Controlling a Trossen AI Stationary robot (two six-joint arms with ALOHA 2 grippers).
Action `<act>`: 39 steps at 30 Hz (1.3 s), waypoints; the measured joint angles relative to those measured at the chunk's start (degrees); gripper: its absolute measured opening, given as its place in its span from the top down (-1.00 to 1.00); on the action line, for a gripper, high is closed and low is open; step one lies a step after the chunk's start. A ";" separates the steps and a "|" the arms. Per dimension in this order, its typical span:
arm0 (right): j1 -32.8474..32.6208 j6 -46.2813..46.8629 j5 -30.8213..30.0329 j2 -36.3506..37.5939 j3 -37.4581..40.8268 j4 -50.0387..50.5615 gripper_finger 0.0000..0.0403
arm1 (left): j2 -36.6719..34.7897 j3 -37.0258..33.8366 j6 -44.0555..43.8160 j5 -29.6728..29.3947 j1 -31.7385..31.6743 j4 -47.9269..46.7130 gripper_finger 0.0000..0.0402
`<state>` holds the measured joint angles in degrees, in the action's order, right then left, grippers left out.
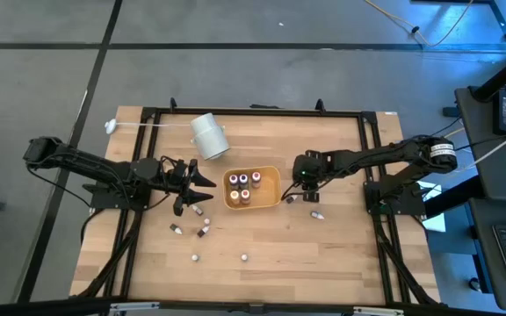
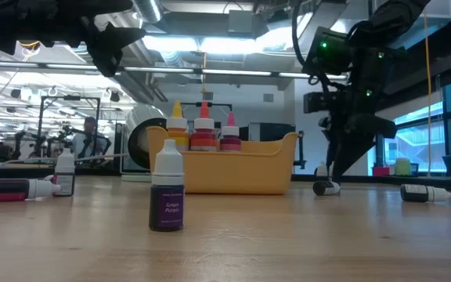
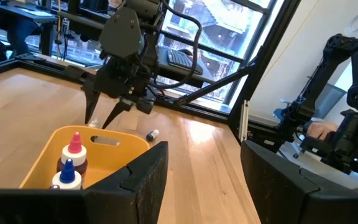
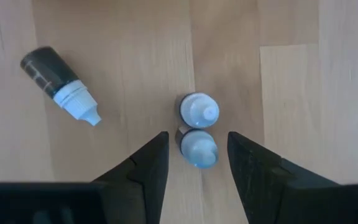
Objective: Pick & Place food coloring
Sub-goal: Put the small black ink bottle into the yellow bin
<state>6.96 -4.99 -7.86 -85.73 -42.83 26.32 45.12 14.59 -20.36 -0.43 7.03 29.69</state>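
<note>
Two small food coloring bottles (image 4: 197, 127) stand cap-up, touching each other, on the wooden table (image 1: 262, 237) just right of the orange tray (image 1: 271, 197). The right gripper (image 4: 197, 158) hangs directly over them, fingers parted, with the nearer bottle in the gap between the fingertips; whether a pad touches it cannot be told, and nothing is clamped yet. A third bottle (image 4: 59, 83), dark with a pale cap, lies on its side near the pair.

Inside the tray five bottles (image 1: 242, 187) stand upright, as counted from above; the low view shows only three caps over the tray's wall, yellow, red and pink.

The left gripper (image 1: 202, 187) hovers above the table just left of the tray, jaws spread and empty. Below and beside it, about five more bottles are scattered on the boards: three near the gripper (image 1: 202, 230) and two tiny ones (image 1: 244, 257) nearer the front edge. Their colours are too small to read from above. In the low view one upright purple bottle (image 2: 167, 192) stands close to the camera.

A large white cylinder (image 1: 209, 137) lies tilted at the table's far side.
</note>
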 joint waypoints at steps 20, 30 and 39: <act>-0.02 -0.22 -0.64 0.89 -2.04 6.78 0.72 | 0.00 0.00 0.02 0.04 0.00 0.00 0.02; -0.36 6.00 -6.99 2.14 -18.36 17.90 0.72 | 0.00 0.00 0.08 0.04 -0.02 0.00 0.02; -6.04 2.80 -5.03 -3.14 -28.64 14.77 0.72 | -0.01 0.00 0.08 0.04 -0.02 0.00 0.02</act>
<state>0.92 -2.19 -12.88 -88.87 -71.47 41.10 45.11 14.59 -20.28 -0.39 7.01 29.69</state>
